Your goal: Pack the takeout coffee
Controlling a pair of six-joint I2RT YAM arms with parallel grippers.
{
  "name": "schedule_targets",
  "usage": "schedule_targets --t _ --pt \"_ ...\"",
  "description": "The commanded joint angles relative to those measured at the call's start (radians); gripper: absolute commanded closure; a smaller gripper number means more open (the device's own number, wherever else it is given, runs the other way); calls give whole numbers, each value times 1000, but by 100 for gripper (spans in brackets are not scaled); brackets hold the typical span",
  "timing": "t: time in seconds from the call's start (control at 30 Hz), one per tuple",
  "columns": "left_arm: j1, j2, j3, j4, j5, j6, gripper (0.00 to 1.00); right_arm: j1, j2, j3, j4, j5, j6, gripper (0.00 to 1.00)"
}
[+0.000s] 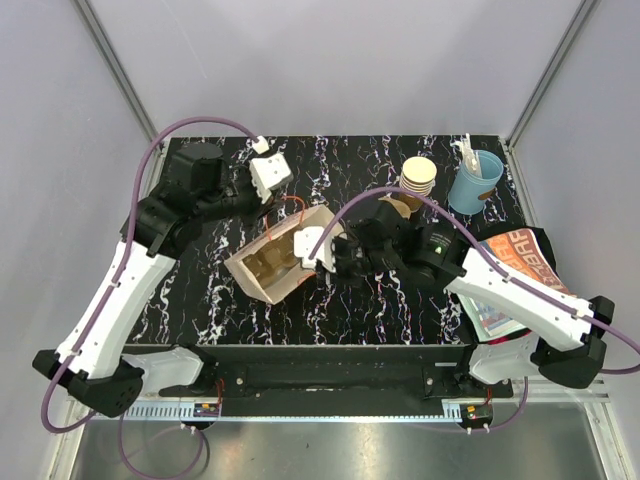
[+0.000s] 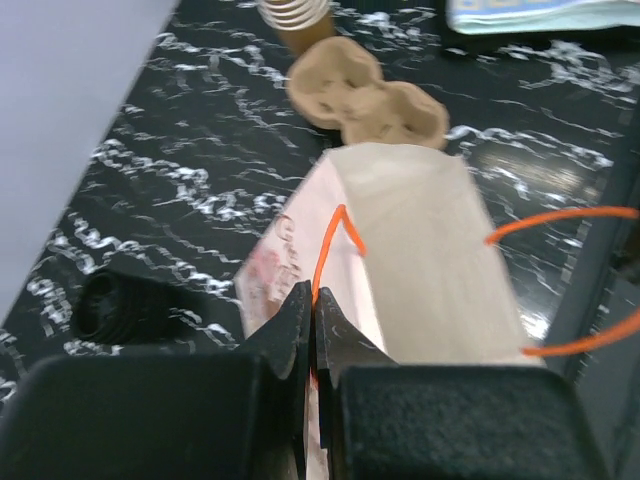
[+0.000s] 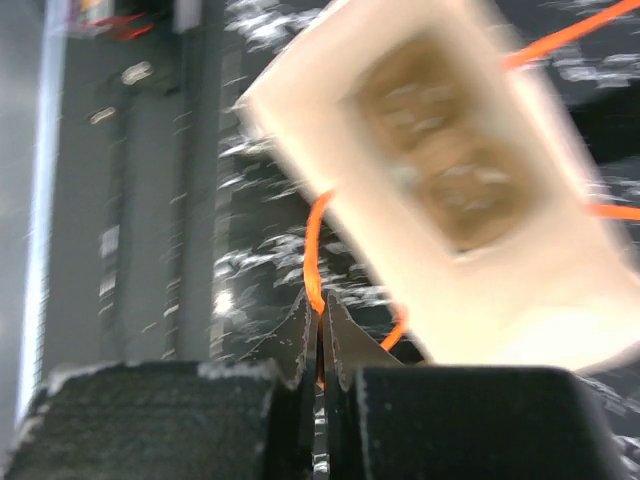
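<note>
1. Left gripper (image 2: pixel 313 300) is clamping shut on the paper bag's (image 2: pixel 420 250) far orange handle (image 2: pixel 335 235).
2. Right gripper (image 3: pixel 320 305) is pinching the near orange handle (image 3: pixel 312 240), jaws together.
3. Round black lid (image 2: pixel 120 305) is lying on the table (image 2: pixel 200 180), left of the bag; the tan cup is standing at the back, right of the bag.

Overhead view facing down on table (image 1: pixel 200 300), both wrist views close on bag (image 1: pixel 280 258)

Round black lid (image 1: pixel 205 151) at far-left back corner
</note>
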Motion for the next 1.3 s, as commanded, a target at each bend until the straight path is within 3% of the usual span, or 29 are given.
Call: schedule_targets --t 0.0,0.17,0.4,0.43,0.53,0.57,0.6,0.87,1.07,1.27 --pt "-1 39 28 173 -174 -60 99 7 55 116 74 218 46 99" --pt "17 70 16 265 -341 -91 100 4 120 175 135 323 66 80" --pt "129 59 -24 324 -393 -161 100 2 179 263 173 395 74 55" --pt "153 56 -27 331 -396 -167 100 2 190 277 176 410 74 41" --pt "189 39 -40 348 -404 -184 100 2 203 340 178 438 80 17" --pt "193 36 -43 349 -406 -184 100 1 213 354 177 444 78 4" --pt "200 29 -49 351 -407 -186 100 -1 216 383 173 452 77 0" --pt "218 -11 -70 314 -475 -184 100 -50 216 437 157 485 86 0" --pt "258 -42 -89 276 -571 -177 100 -136 167 362 199 476 111 0" --pt "345 -60 -127 282 -568 -158 100 -182 124 290 244 475 121 0"
